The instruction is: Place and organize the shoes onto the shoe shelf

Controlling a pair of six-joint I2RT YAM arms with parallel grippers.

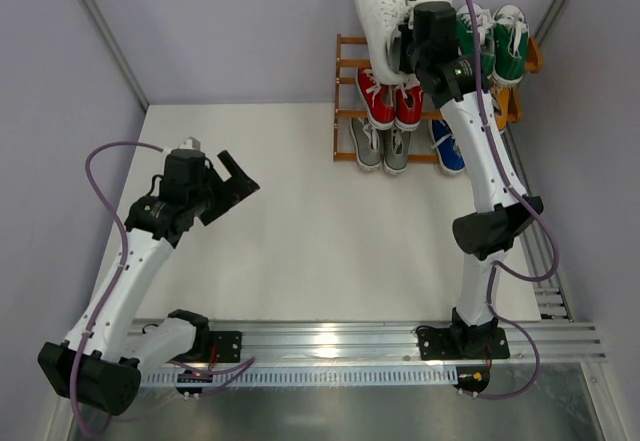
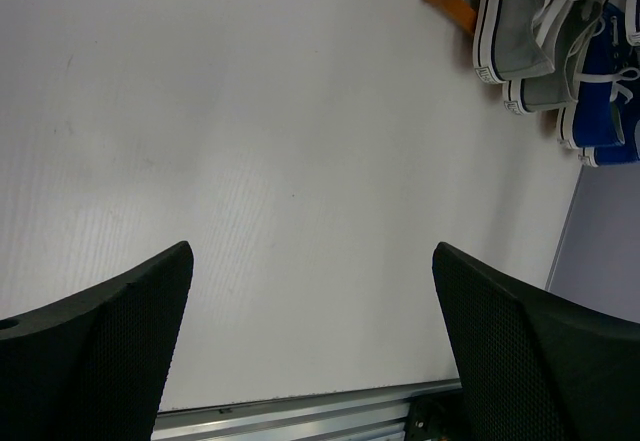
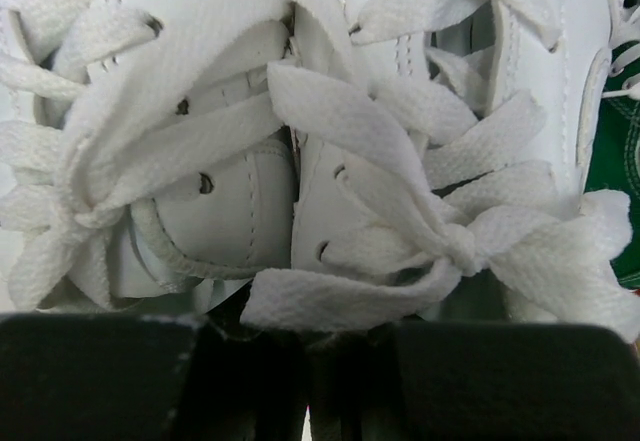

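You hold the white pair (image 1: pixel 385 11) in the right jaws, which pinch the two inner collars pressed together just under the laces, so one grip carries both shoes. The pair is at the left part of the top tier of the shoe shelf (image 1: pixel 343 111), just beside the green pair (image 1: pixel 508 46). I judge this is the place meant for it, but I cannot tell if the soles already touch the slats. The left jaws are spread wide and hold nothing. They hover over the bare desk (image 1: pixel 300 221), well apart from the shelf, probably to leave room. By count you have two white shoes, two green, two red (image 1: pixel 392 96) and at least one orange on the middle tier, two grey (image 1: pixel 382 146) and two blue (image 2: pixel 600 91) at the bottom. That makes more than ten shoes and one shelf. An orange shoe shows in the top view.
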